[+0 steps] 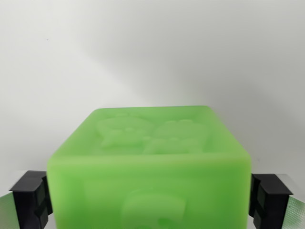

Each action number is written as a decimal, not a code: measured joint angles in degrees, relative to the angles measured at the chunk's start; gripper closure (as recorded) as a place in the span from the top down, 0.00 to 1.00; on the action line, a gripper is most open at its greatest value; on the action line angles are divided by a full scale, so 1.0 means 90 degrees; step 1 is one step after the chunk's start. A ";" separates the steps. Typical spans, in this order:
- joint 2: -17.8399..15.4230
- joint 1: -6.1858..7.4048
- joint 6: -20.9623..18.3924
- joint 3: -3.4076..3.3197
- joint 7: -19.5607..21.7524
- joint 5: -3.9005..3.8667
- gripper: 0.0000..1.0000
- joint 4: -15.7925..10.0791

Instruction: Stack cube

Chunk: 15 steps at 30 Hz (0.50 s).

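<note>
A translucent green cube (150, 167) with raised relief shapes on its top and front faces fills the lower middle of the wrist view. My gripper (150, 200) straddles it: the left finger (31, 198) presses its left side and the right finger (270, 198) its right side, both black pads touching the cube. The gripper is shut on the cube. The cube's bottom is cut off by the frame edge, so what lies under it is hidden. No second cube shows.
A plain white surface (152, 57) stretches behind and around the cube, with a soft shadow at the upper middle.
</note>
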 joint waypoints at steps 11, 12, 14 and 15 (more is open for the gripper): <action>0.0008 0.0004 0.0006 -0.0004 0.0000 0.0000 0.00 0.0012; 0.0008 0.0004 0.0006 -0.0004 0.0000 0.0000 0.00 0.0012; 0.0008 0.0004 0.0006 -0.0004 0.0000 0.0000 0.00 0.0012; 0.0008 0.0004 0.0006 -0.0004 0.0000 0.0000 0.00 0.0012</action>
